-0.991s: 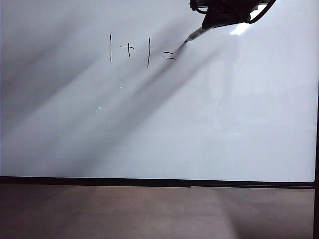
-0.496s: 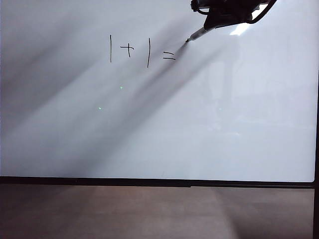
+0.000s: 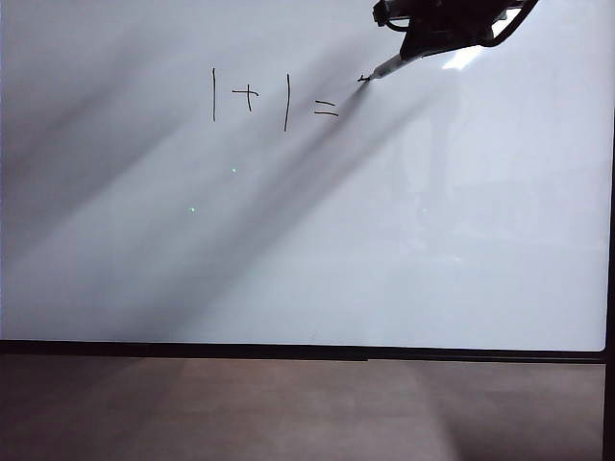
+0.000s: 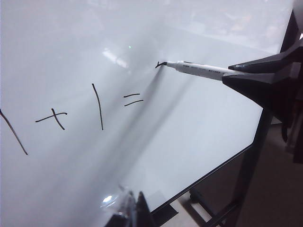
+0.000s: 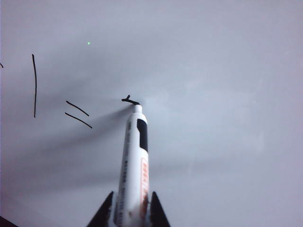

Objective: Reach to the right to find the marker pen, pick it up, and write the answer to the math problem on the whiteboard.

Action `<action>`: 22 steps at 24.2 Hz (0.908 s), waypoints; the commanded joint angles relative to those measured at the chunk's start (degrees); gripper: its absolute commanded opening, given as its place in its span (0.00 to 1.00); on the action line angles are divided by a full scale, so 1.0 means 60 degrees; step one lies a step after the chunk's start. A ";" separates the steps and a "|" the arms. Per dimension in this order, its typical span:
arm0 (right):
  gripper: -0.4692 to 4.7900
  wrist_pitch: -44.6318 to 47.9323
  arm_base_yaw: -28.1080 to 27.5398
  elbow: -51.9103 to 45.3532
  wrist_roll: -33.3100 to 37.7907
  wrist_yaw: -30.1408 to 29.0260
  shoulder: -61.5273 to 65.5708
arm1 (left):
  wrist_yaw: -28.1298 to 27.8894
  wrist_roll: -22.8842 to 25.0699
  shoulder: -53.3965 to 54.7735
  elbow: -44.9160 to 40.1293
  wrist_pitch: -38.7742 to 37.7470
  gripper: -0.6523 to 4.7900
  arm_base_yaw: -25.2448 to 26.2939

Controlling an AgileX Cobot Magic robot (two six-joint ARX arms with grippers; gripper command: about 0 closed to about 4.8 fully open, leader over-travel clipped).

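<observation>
right gripper (image 5: pixel 129 210): clamping the marker pen (image 5: pixel 133 165), sitting at the whiteboard's (image 3: pixel 288 269) upper right
pen tip: touching board just right of the math problem (image 3: pixel 274 99) (short black mark showing there)
left gripper (image 4: pixel 131 210): idling low; jaw state unreadable

Whiteboard (image 3: pixel 307 240): glossy white, thin black rim, fills frame. Math problem (image 3: pixel 274 98) handwritten upper centre. Short fresh black stroke (image 3: pixel 363 78) right of equals sign.

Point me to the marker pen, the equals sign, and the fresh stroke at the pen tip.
marker pen (image 5: pixel 134 175): right wrist view, mid-barrel, held by the shut right gripper.
equals sign (image 3: pixel 326 107): exterior view, between its two bars.
fresh stroke (image 4: pixel 160 64): left wrist view, short black mark at the tip.
</observation>
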 commanded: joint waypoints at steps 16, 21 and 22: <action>0.08 -0.0131 -0.0339 0.0044 -0.0022 0.1614 -0.0328 | 0.0007 0.0036 -0.0033 0.0025 0.0095 0.11 0.0000; 0.08 -0.0182 -0.0368 0.0044 -0.0018 0.1552 -0.0357 | 0.0007 0.0036 -0.0033 0.0025 0.0095 0.11 0.0000; 0.08 -0.0193 -0.0368 0.0044 -0.0018 0.1453 -0.0357 | 0.0007 0.0036 -0.0033 0.0025 0.0091 0.11 0.0000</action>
